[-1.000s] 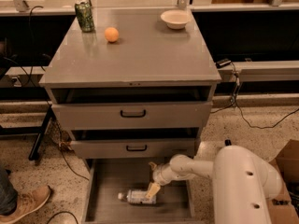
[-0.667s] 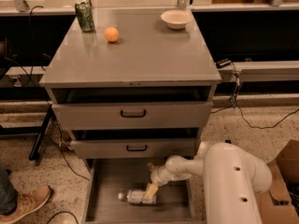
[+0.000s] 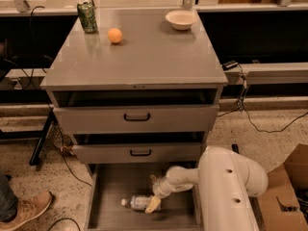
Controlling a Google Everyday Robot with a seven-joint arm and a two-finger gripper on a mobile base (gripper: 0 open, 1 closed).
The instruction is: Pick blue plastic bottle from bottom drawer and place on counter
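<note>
Your end effector [image 3: 152, 203] sits low in the bottom drawer [image 3: 114, 183], right at the blue plastic bottle [image 3: 134, 202]; its grip, I cannot tell.

speckled beige terrazzo floor [image 3: 284, 146] spreads under warm indoor light; thin black cables [image 3: 242, 100] trail across it at right, near an open brown cardboard box [image 3: 288, 186]. a black metal stand leg [image 3: 41, 139] slants at left, a tan leather shoe [image 3: 24, 210] below it.
</note>
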